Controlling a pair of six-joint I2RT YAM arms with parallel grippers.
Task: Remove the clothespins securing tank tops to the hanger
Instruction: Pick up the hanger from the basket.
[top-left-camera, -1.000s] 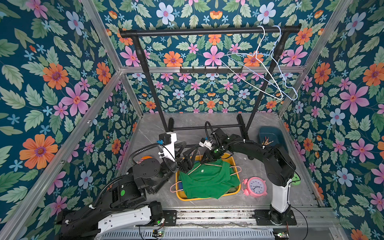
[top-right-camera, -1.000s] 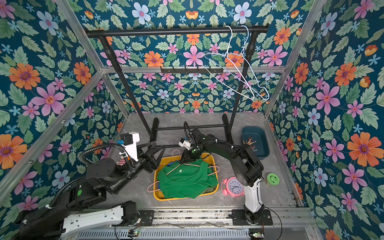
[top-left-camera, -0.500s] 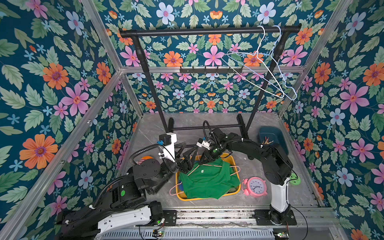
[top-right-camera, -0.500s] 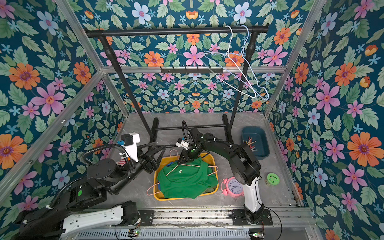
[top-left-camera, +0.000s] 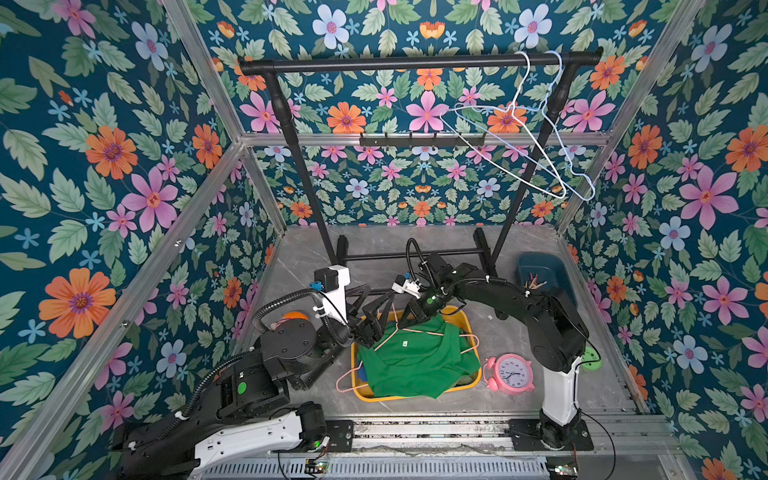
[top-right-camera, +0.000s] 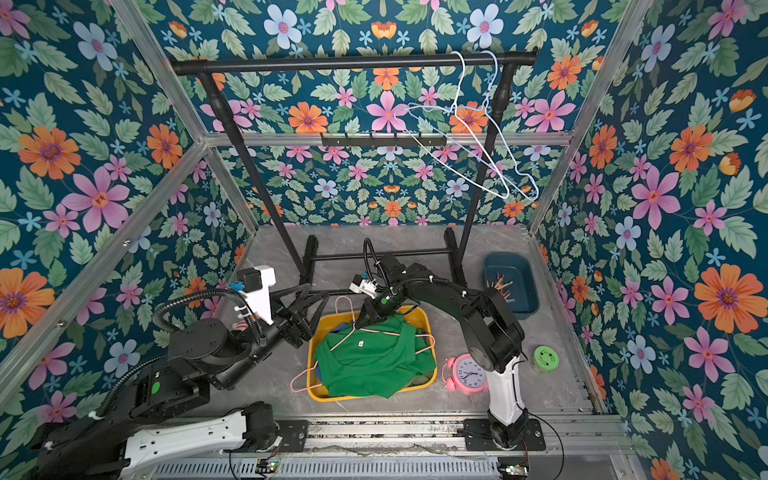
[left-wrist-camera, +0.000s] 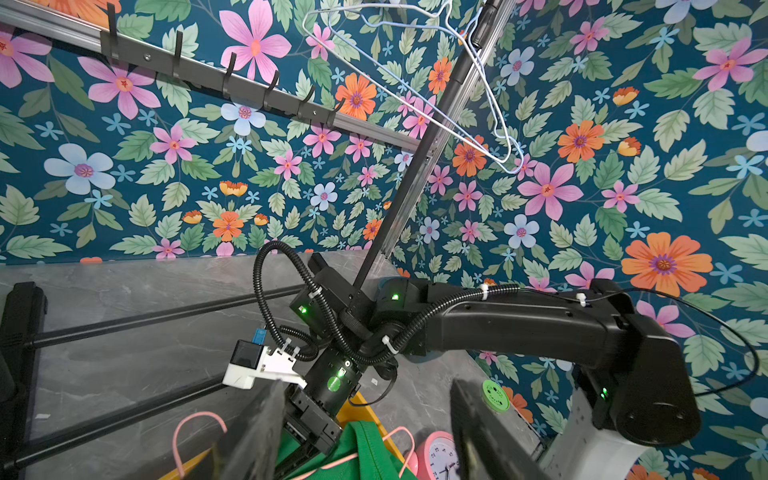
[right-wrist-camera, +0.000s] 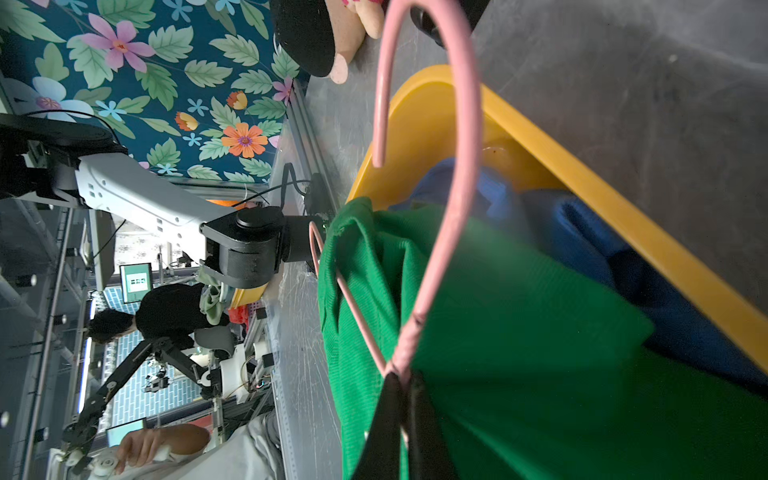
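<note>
In both top views the green top (top-left-camera: 415, 361) lies in the yellow bin (top-left-camera: 395, 399) mid-table with a pink hanger (top-left-camera: 419, 331); clothespins (top-left-camera: 536, 284) sit in a tub (top-left-camera: 536, 264) at the far right corner. Left wrist: left gripper (left-wrist-camera: 368, 386) jaws wide, empty. Right wrist: right gripper (right-wrist-camera: 401, 376) jaws pinch the hanger's neck.
</note>
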